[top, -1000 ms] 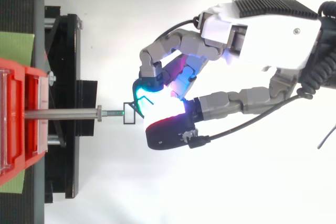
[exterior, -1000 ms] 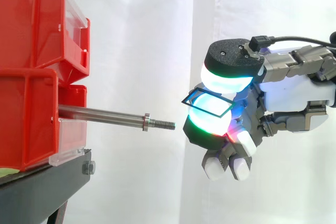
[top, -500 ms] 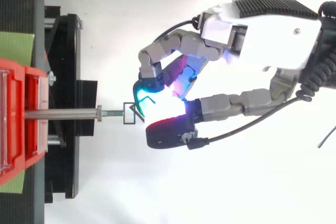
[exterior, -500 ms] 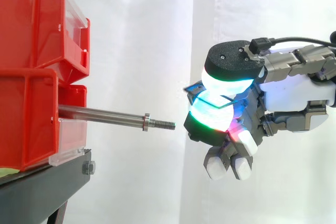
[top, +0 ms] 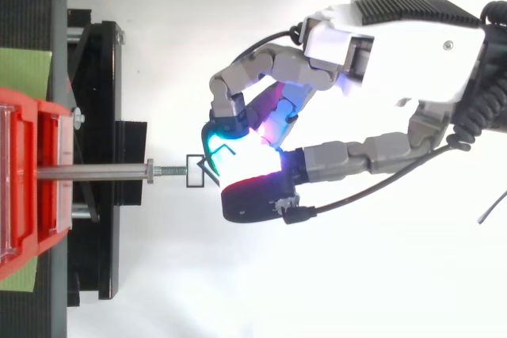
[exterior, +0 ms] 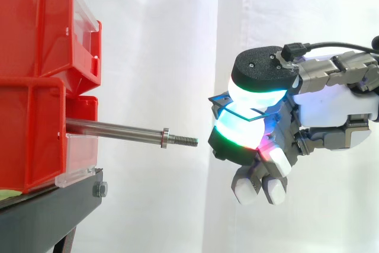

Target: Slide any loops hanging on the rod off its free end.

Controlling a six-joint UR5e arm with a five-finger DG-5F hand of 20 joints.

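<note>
**Holding the loop just clear of the rod's tip**

Pinching a thin black wire loop (top: 188, 172) between my glowing pads (exterior: 254, 96), my hand (exterior: 331, 111) hangs in the open, out beyond the free end of the rod (exterior: 118, 130). My fingers are curled onto the loop and nothing else is in my grasp.

From above, the loop sits just past the threaded tip (top: 170, 170), nearly in line with the rod. From the side it rides somewhat higher than the tip and apart from it. I judge it to be off the rod.

The rod lies level, with its long axis running from the bins straight toward my hand. So the way clear is along that axis, away from the bins. I can see no other loop on its shaft or at the collar (exterior: 165, 138), so little seems left to do here.

Two red bins (exterior: 35, 28) are stacked on the black stand (exterior: 53, 211), and the rod comes out at the lower one. I cannot tell what either bin holds.
</note>
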